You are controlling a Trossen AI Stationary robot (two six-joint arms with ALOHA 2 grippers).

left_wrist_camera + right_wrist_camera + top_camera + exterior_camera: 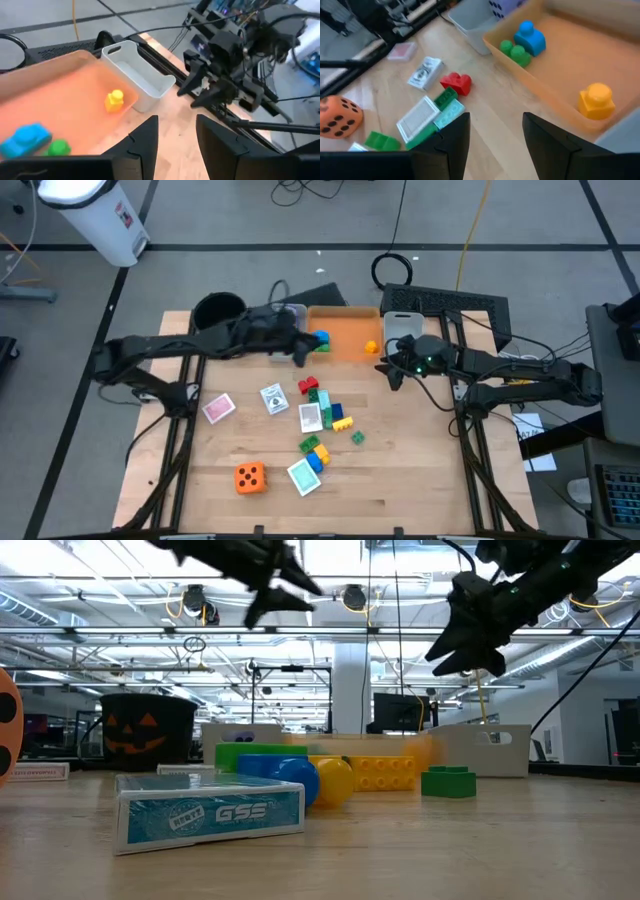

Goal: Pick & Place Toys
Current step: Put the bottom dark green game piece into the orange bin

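Both pairs of fingers stand parted with nothing between them. The left gripper (pixel 298 352) hovers above the near edge of the orange rectangular bin (pixel 350 320); the right gripper (pixel 392 372) hangs just beside that bin's other end. Inside the bin lie a blue plastic brick (pixel 530 37), a green one (pixel 516 52) and a yellow one (pixel 596 100). The remaining toys are scattered mid-table: the red brick (pixel 308 385), cards and the orange dotted die (pixel 250 477). Best next: descend straight over one isolated piece, the red brick perhaps, straddling it squarely before closing.
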